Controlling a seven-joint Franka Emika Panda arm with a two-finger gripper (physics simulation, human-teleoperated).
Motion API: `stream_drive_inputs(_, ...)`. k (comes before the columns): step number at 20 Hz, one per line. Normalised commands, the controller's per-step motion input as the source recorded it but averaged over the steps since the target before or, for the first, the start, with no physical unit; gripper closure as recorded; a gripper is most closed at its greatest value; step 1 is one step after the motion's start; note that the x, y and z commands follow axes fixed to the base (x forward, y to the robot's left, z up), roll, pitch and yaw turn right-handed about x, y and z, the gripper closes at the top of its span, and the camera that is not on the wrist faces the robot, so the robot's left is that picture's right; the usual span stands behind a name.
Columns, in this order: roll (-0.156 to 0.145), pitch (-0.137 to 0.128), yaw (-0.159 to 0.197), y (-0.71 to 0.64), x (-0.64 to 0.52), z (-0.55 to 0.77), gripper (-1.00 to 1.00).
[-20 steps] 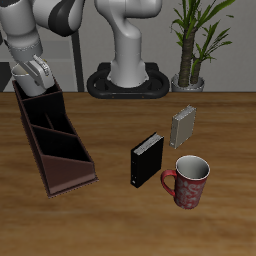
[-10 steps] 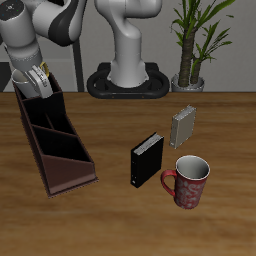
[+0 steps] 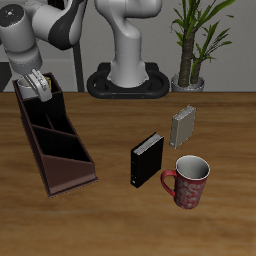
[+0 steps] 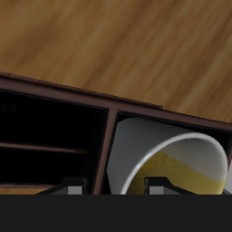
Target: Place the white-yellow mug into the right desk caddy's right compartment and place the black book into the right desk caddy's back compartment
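Wood-grain counter w/ a potted plant at its back edge, beside the robot's base. Long dark-brown open-topped desk caddy w/ inner dividers lies near one side of the counter. Gripper hangs at the caddy's far end, over the small squarish end compartment.

Off-white mug w/ yellow inside sits tilted in that compartment in the wrist view, mouth toward the camera, rim close to the divider wall. Whether the gripper's two fingers are clamped on the mug or already released: can't tell; the fingertips barely show and the contact is hidden.

Risk, as a judgement: if let go while tilted, the mug may end up leaning on the wall rather than upright; if lifted while pinched, it may catch the divider and drag the caddy.

Thin black hardcover book stands mid-counter, well apart from the caddy, not yet moved. Red patterned mug is just beside it, nearer the front edge; small grey book stands farther back. Both crowd the black book, so a grasp there could knock either. Route from book to caddy looks open.
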Motion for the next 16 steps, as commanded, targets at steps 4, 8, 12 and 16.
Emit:
stream_drive_inputs(4, -0.027, 0.01, 0.032, -0.03, -0.1, 0.21, -1.0)
stream_drive_inputs(8, -0.022, -0.003, 0.033, -0.02, -0.17, 0.39, -1.0)
stream_drive_inputs(12, -0.091, -0.039, 0.115, -0.08, -0.45, 0.76, -1.0)
stream_drive_inputs(16, -0.072, -0.032, 0.067, -0.05, -0.38, 0.52, -1.0)
